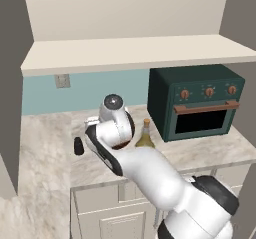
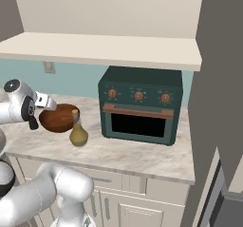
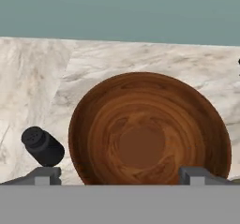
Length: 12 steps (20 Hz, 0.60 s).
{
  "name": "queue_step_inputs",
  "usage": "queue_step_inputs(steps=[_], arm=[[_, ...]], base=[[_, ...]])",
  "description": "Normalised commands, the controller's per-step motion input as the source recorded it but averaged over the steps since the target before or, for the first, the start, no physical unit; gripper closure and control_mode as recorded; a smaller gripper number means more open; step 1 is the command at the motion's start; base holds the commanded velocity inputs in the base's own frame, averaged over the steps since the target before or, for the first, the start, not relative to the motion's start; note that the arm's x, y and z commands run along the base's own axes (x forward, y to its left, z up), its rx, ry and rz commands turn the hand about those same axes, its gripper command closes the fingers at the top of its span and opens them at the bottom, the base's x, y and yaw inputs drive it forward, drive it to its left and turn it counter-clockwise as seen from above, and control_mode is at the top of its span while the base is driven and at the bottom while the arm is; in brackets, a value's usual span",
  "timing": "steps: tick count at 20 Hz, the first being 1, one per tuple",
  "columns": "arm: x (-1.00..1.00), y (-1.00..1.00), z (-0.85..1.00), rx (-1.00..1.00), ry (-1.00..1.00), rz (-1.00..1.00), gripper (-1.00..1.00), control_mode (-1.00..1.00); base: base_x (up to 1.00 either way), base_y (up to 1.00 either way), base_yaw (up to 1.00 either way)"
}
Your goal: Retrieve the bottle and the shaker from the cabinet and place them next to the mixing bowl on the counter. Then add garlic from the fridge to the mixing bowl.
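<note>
From the left base view, my gripper [image 1: 92,128] hangs over the counter [image 1: 45,138], above the mixing bowl [image 1: 125,142], most of which my wrist hides; the black shaker [image 1: 78,146] stands just left of me toward the counter's front edge, and the bottle [image 1: 145,135] stands just right of the bowl, between it and the oven [image 1: 197,103]. From the right base view, the bowl [image 2: 59,118] sits near the counter's left end with the bottle [image 2: 78,133] just in front of it, and my gripper [image 2: 39,108] hovers at its left rim with the black shaker below it. In the hand view my fingertips [image 3: 46,175] stand wide apart, holding nothing, the bowl [image 3: 149,130] between them and the shaker [image 3: 43,146] just beside the left one. I judge the shaker light, rigid and smooth; I would take it round its middle. The bottle looks glassy and slippery, best held at the neck.
</note>
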Motion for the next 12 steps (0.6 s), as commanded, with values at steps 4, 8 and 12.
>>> queue_step_inputs(steps=[4, 8, 12], arm=[[-0.46, -0.42, 0.64, 0.0, 0.02, 0.0, -1.0, -1.0], [-0.22, -0.48, 0.77, 0.0, 0.01, 0.0, -1.0, -1.0], [-0.14, -0.66, 0.62, 0.02, 0.01, 0.0, -1.0, -1.0]], base=[[0.0, 0.0, 0.0], [0.0, 0.0, 0.0], [0.0, 0.0, 0.0]])
